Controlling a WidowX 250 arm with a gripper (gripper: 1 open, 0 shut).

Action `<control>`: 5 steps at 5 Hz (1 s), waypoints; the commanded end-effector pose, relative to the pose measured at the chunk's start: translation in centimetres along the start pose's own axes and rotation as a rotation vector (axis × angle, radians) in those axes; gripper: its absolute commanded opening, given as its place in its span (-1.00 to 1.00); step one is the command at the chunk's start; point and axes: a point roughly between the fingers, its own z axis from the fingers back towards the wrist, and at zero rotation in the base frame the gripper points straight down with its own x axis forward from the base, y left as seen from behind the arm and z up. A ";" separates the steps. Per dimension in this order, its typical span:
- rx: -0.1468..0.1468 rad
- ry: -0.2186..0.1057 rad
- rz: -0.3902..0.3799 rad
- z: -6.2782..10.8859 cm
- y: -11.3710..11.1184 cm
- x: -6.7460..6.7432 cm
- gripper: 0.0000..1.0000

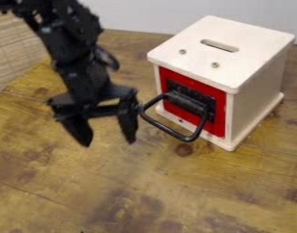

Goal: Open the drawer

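- The drawer (pixel 185 96) sits flush in the front of a cream wooden cube (pixel 231 56) on the right side of the counter (pixel 176 196); its red face does not stick out, so I judge it shut and the task not yet begun.
- Its black loop handle (pixel 173 116) juts out from the black panel toward me and stays roughly level above the counter, which leaves an open ring that a finger could hook into.
- My pincer (pixel 108 127) is spread wide and pinches nothing; both fingers point nearly straight down.
- It hangs just to the left of the handle, above the counter, with my right-hand finger (pixel 128 123) close to the loop's outer bar. I cannot tell whether they touch; they look just apart.
- I think the wide spread is there so one finger can drop inside the loop while the other stays outside.
- The next move, as I judge it, calls for lowering a finger into the ring and pulling away from the cube.
- A risk: the cube looks light and may slide along instead of the drawer coming out.
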 end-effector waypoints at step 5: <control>-0.074 -0.180 0.260 -1.0 -3.9 1.9 1.00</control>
